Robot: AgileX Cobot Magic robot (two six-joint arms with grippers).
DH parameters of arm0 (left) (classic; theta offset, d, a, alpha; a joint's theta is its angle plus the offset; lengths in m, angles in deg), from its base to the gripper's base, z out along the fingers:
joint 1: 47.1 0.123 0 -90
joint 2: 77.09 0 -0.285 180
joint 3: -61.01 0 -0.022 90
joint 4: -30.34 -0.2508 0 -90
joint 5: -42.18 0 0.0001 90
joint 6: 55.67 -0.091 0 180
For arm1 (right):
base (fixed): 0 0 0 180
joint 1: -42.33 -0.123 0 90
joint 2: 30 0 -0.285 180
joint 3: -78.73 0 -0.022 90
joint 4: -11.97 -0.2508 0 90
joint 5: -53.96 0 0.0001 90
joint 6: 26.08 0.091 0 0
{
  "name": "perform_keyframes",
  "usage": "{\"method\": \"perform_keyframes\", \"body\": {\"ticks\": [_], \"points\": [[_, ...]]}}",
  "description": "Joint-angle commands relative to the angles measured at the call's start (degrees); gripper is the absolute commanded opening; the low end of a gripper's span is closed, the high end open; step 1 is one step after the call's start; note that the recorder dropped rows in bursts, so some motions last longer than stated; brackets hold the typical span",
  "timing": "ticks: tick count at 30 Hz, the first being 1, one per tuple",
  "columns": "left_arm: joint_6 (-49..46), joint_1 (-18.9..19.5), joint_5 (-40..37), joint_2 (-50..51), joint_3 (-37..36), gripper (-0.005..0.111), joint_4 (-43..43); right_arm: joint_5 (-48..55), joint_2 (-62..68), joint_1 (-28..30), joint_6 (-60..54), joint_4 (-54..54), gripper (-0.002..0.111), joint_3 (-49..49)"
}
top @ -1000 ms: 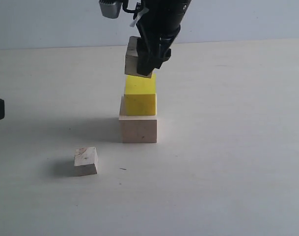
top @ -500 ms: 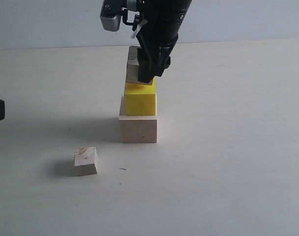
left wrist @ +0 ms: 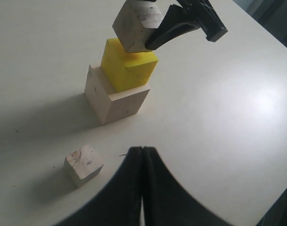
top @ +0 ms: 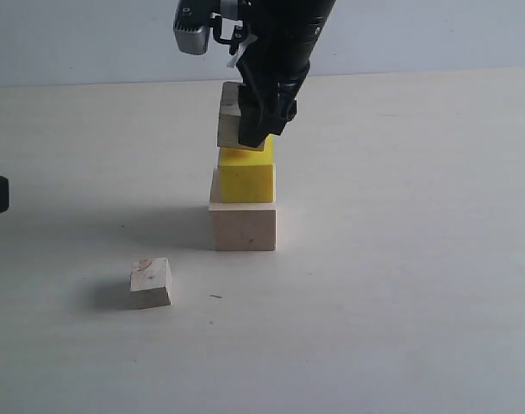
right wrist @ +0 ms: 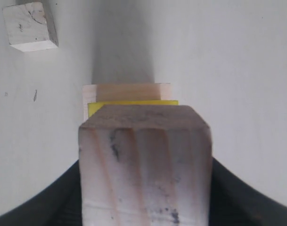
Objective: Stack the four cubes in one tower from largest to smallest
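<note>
Table (top: 417, 302): pale, matt, flat top with a plain wall behind. It carries all four cubes.
Right gripper (top: 255, 129): clamped on the grey cube from above, with one finger on each of two opposite side faces.
Left gripper (left wrist: 142, 153): raised above the left side of the table, fingers pressed together, holding nothing.
Large cube (top: 243, 226): pale wood base, flat on the table near the middle.
Yellow cube (top: 247, 177): sits on the base, set toward its right edge rather than centred.
Grey cube (top: 231, 116): held at the yellow top, a little tilted and overhanging to the left. Contact cannot be told.
Small cube (top: 150, 283): bare wood, alone on the table, well apart from the stack at front left.
Handling: likely light, stiff and unbreakable — dry wood should not slip. Hold by opposite flat sides, high up. The stack would probably topple at a nudge — level the grey cube before letting go.
</note>
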Motion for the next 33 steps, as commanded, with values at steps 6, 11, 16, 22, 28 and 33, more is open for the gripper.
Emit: {"method": "perform_keyframes", "body": {"ticks": [6, 11, 16, 22, 28, 33], "points": [[0.1, 0.0, -0.1, -0.1, -0.2, 0.0, 0.3, 0.0, 0.1, 0.0, 1.0, -0.5, 0.0, 0.5], [0.1, 0.0, -0.7, -0.1, -0.2, 0.0, 0.3, 0.0, 0.1, 0.0, 1.9, 0.6, 0.0, 0.5], [0.1, 0.0, -0.7, -0.1, -0.2, 0.0, 0.3, 0.0, 0.1, 0.0, 3.0, 0.7, 0.0, 0.5], [0.1, 0.0, -0.7, -0.1, -0.2, 0.0, 0.3, 0.0, 0.1, 0.0, 3.0, 0.7, 0.0, 0.5], [0.1, 0.0, -0.7, -0.1, -0.2, 0.0, 0.3, 0.0, 0.1, 0.0, 3.0, 0.7, 0.0, 0.5], [0.1, 0.0, -0.7, -0.1, -0.2, 0.0, 0.3, 0.0, -0.4, 0.0, 3.4, 1.3, 0.0, 0.5]]}}
